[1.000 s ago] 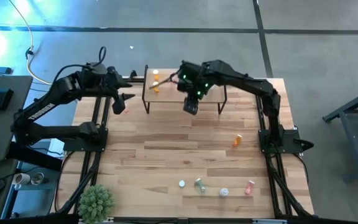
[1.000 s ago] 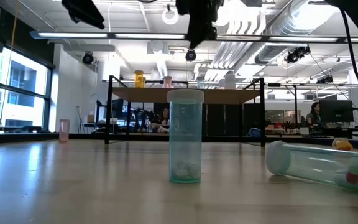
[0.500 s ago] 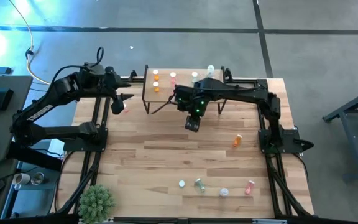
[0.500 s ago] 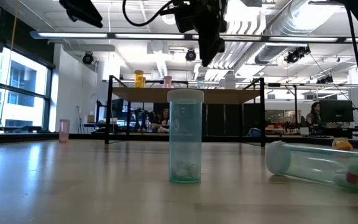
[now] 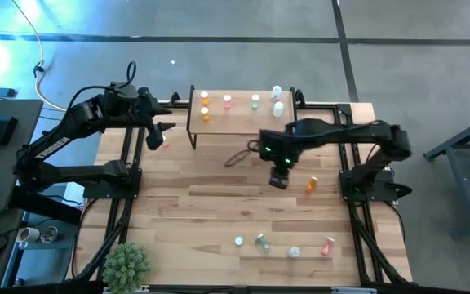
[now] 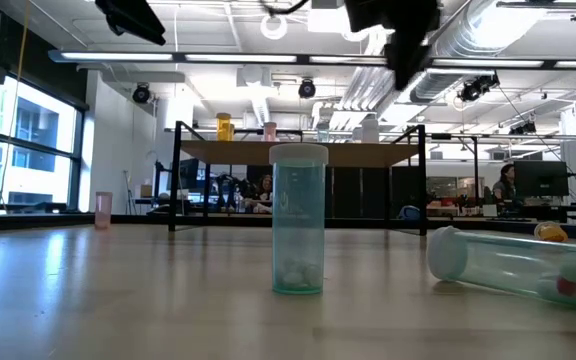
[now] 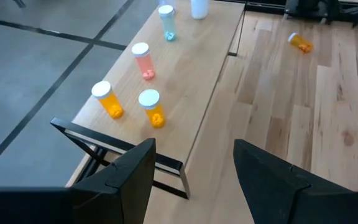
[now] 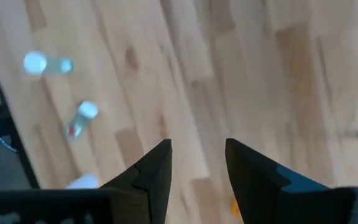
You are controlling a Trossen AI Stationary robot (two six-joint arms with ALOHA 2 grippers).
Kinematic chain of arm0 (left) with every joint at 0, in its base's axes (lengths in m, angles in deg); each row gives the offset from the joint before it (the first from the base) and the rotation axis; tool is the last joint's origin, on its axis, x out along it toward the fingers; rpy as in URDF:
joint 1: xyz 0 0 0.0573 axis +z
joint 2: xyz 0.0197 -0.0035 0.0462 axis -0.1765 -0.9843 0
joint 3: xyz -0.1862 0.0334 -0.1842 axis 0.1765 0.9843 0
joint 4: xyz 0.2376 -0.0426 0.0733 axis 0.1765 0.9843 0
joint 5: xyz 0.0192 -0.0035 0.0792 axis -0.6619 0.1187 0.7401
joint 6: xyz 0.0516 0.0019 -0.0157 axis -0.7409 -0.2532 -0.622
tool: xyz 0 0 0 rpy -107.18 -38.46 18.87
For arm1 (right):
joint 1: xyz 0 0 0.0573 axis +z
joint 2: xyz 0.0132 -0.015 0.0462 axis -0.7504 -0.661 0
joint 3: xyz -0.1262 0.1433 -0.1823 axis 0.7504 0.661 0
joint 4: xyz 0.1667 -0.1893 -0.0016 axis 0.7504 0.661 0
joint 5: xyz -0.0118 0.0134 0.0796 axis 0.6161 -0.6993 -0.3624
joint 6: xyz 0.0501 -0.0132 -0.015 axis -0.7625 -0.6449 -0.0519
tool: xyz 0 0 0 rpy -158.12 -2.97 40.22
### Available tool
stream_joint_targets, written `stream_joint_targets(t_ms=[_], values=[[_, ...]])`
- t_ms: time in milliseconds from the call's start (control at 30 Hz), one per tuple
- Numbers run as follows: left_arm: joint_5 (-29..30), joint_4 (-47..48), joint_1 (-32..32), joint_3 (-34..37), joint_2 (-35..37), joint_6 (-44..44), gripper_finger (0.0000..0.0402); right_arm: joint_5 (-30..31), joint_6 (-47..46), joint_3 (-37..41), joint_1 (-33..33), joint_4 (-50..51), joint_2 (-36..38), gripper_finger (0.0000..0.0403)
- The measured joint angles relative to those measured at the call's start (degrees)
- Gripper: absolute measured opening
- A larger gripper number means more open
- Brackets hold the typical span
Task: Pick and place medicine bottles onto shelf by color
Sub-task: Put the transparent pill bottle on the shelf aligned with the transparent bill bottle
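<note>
- risk: the lying orange bottle [image 5: 311, 184] may roll away if one finger of the right hand [image 5: 278, 180] touches it first, because it rests on its side on the desk [image 5: 186, 204] and nothing keeps it in place.
- risk: the right arm reaches far out over the desk, so a return to the shelf [image 5: 239, 122] could knock the bottles already standing there; six bottles stand on the shelf, two orange [image 7: 109, 99], one pink [image 7: 143, 61], one green [image 7: 166, 22] and two white [image 7: 198, 7] or clear.
- relative to the shelf, the right hand hangs in front of it, above the middle of the desk; the lying orange bottle is just beside this hand, on the side toward the right arm's base.
- the right hand is partly open, with a clear gap between its fingers [image 8: 155, 171], and it holds nothing.
- the left hand [image 5: 163, 136] waits near the left end of the shelf, open and empty.
- far from the shelf, at the near edge of the desk, a clear bottle [image 6: 298, 218] stands upright, and other bottles lie near it.
</note>
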Motion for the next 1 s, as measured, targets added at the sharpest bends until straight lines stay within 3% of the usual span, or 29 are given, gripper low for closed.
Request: stream_joint_targets(t_ms=[467, 733, 1000], values=[[-0.1, 0.0, 0.0, 0.0, 0.0, 6.7, 0.0207, 2.4, -17.7, 20.1, 13.4, -5.9, 19.8, 0.0139], [-0.2, 0.0, 0.0, 0.0, 0.0, 10.6, 0.0207, 2.4, -26.4, 26.9, 22.9, -6.8, 21.8, 0.0158], [-0.1, 0.0, 0.0, 0.0, 0.0, 11.0, 0.0207, 5.5, -33.3, 30.2, 33.3, -17.9, 21.7, 0.0190]])
